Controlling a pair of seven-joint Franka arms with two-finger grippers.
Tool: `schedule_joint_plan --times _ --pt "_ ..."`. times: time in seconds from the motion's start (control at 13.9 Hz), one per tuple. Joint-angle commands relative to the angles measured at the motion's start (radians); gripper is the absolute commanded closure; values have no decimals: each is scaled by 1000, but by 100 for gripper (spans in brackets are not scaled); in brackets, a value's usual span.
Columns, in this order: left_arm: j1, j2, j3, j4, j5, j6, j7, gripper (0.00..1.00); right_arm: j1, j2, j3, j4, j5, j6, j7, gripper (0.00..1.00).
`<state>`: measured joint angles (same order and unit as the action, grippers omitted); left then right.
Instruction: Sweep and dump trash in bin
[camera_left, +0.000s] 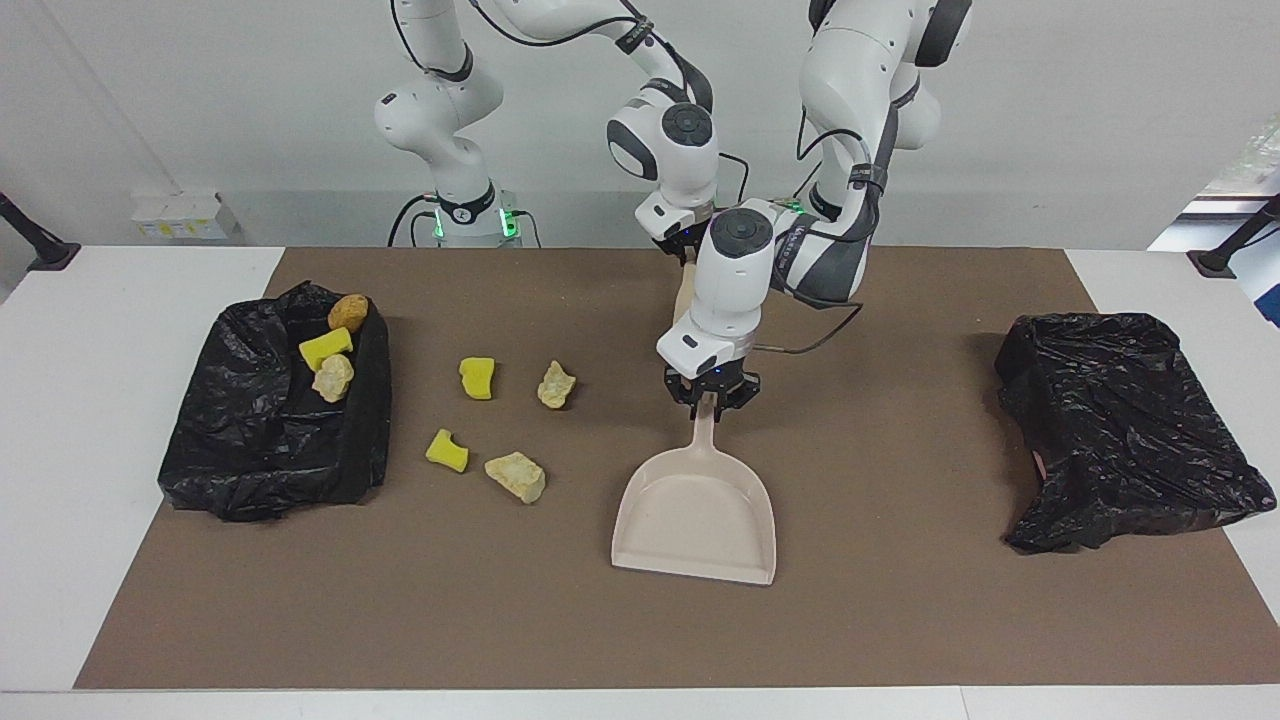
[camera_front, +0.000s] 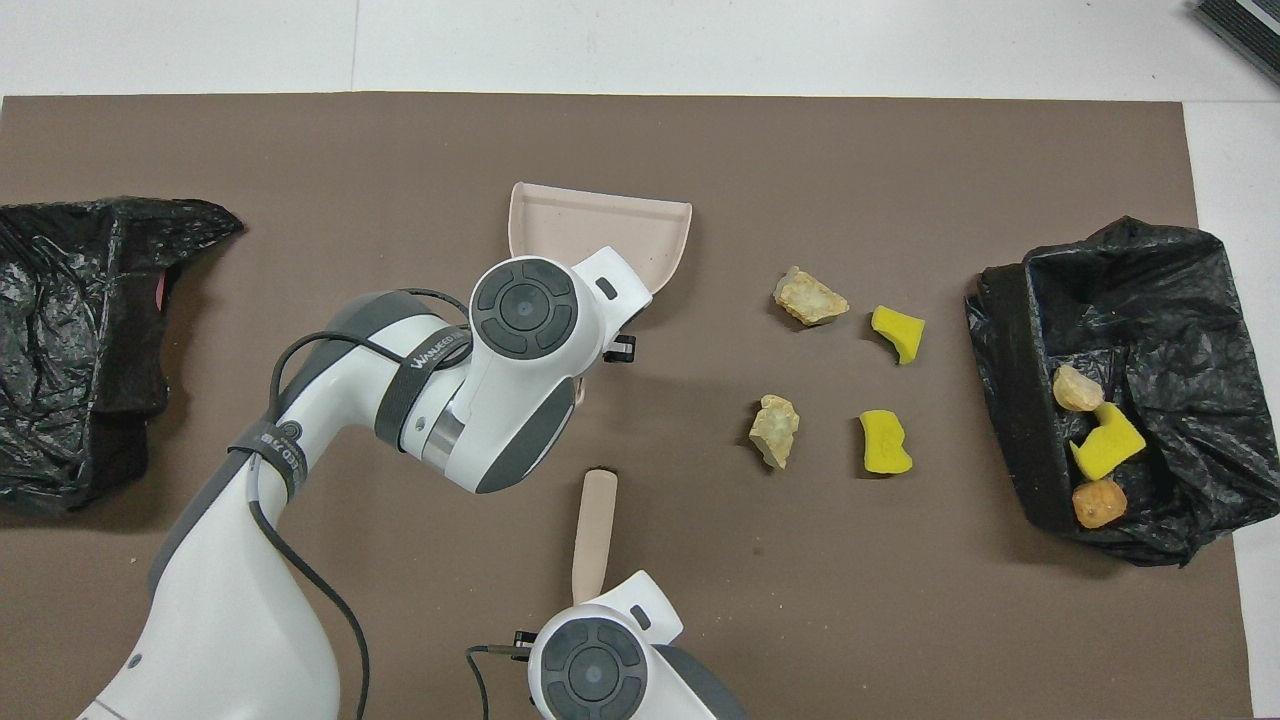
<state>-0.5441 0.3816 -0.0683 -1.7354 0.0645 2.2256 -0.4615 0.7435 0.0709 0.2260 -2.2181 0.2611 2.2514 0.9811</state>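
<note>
Four pieces of trash (camera_left: 505, 421) lie loose on the brown mat (camera_left: 900, 620), between the bin (camera_left: 270, 420) and the dustpan (camera_left: 696, 510); three sit inside the bin. The left gripper (camera_left: 712, 398) pinches the dustpan's handle; the right gripper (camera_left: 684, 250) clamps the brush (camera_front: 593, 520).

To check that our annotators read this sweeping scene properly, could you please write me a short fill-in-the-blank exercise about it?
1. ____ loose trash pieces lie on the brown mat.
2. The open bin at the right arm's end of the table holds ____ trash pieces.
3. The left tool is shut on the handle of the ____.

Missing words: four; three; dustpan.
</note>
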Motion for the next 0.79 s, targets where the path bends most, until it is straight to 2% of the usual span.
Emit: schedule_joint_plan --times 0.0,0.22,0.36,0.57,0.72 --pt "22 6 7 42 29 -35 39 100 -27 -133 -10 -58 20 -92 19 100" --pt "78 3 4 106 15 -153 191 100 -127 -328 -10 -187 -5 -211 -18 100" --pt "114 -6 2 111 14 -207 329 100 -218 -397 -10 -195 -55 -332 -53 100" --pt "174 16 4 198 -21 -319 544 100 -318 -418 -8 -196 -178 -452 -65 100" --pt "184 36 5 221 -22 -311 700 100 -421 -404 -7 -198 -226 -478 -67 100"
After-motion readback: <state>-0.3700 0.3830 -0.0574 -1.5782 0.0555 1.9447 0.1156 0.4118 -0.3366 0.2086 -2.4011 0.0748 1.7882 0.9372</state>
